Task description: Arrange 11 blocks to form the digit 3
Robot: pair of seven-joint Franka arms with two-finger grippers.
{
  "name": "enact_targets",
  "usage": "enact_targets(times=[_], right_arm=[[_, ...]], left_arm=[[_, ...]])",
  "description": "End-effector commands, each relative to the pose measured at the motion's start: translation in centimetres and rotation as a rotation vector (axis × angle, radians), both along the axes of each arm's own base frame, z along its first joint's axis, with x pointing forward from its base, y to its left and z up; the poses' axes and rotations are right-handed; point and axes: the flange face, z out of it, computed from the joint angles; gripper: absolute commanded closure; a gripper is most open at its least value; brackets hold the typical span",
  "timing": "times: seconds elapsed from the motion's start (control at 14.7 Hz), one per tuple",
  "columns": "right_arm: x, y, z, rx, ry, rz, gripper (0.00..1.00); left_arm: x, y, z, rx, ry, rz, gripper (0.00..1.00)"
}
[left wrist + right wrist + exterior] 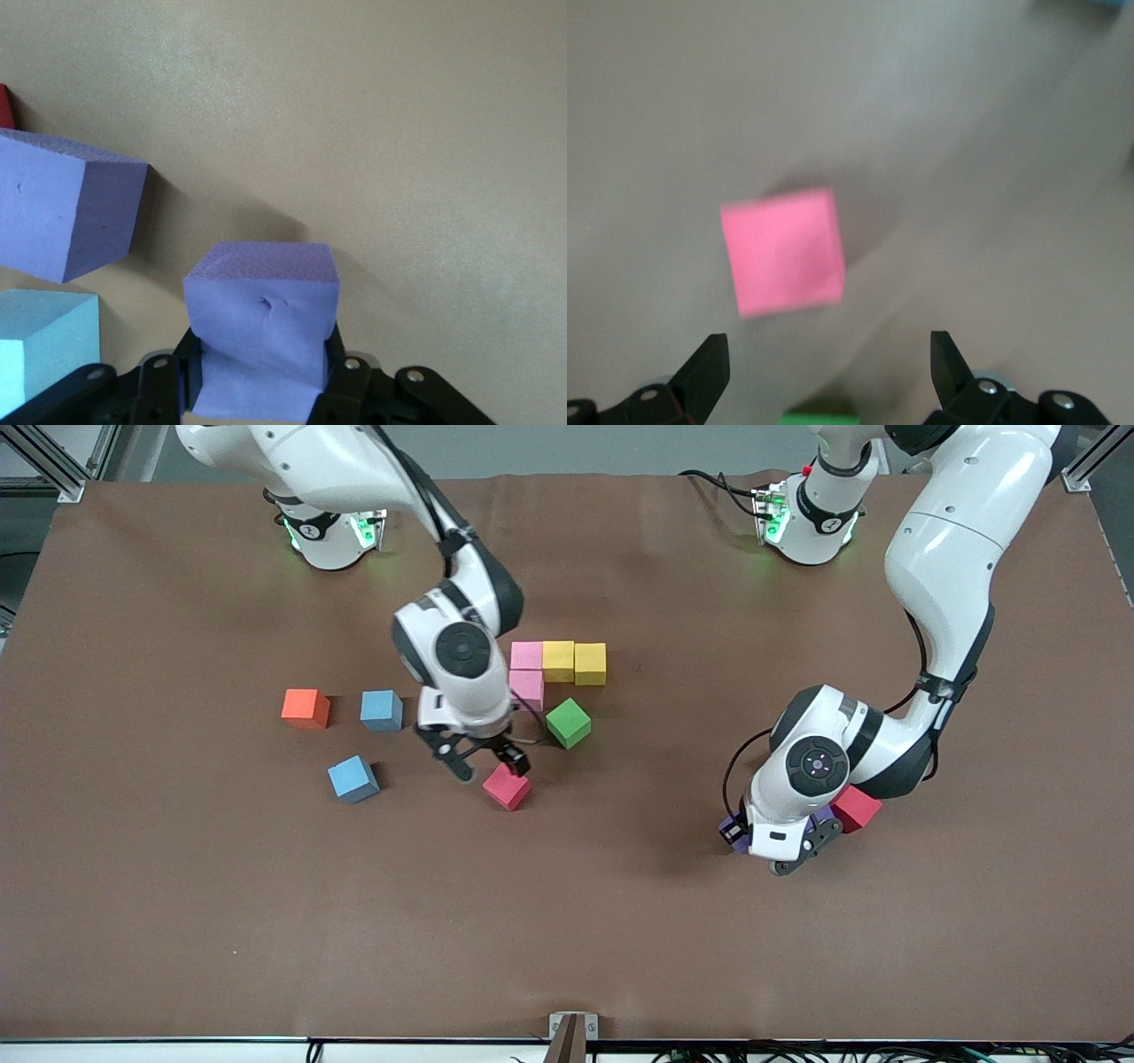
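Step in hand: two pickups at once, by my reading, with the figure barely begun.
Digit so far: two pink blocks and two yellow blocks sit touching in an L at mid-counter; the green block lies just beside them, turned askew.
Right claw: fingers spread wide, hanging low over the counter right beside a pink block; in the right wrist view that cube sits ahead of the spread tips, not yet between them.
Left claw: pinching a purple block down at the left arm's end; foam visibly dented in the grip.
Neighbours there: a second purple block close by, a red block next to the arm.
Waiting stock: two light blue blocks toward the right arm's end, beside an orange cube.
Next call, right: centre over the pink block, square to its faces, drop, close.
Next call, left: lift clear of the neighbours, carry to the digit.
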Motion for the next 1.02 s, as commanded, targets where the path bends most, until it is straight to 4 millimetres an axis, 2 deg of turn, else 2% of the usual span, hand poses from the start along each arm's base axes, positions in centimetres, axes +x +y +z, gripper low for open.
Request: enact_targets(times=[0.0,0.41,0.75,0.81,0.95], right_arm=[[-2.0,4.8,-1.8,-0.001,-0.004,-0.079,0.00],[-5.3,7.9,-2.7,0.007,0.019,-0.119,0.00],[-7.6,9.9,-4.4,0.021,0.038,-0.127,0.00],[-7.7,9.9,-4.7,0.018,0.039,-0.127,0.03],[-7.6,9.8,-5.0,0.018,0.036,-0.124,0.21]], left_arm=[[0.3,0.1,0.4,0.013,-0.001,-0.001,0.51],[0.4,0.3,0.4,0.013,-0.001,-0.001,0.51],[0.4,0.4,0.3,0.013,-0.001,0.000,0.51],[0.4,0.4,0.3,0.013,-0.001,0.000,0.51],[0.4,0.4,0.3,0.012,0.000,0.001,0.51]])
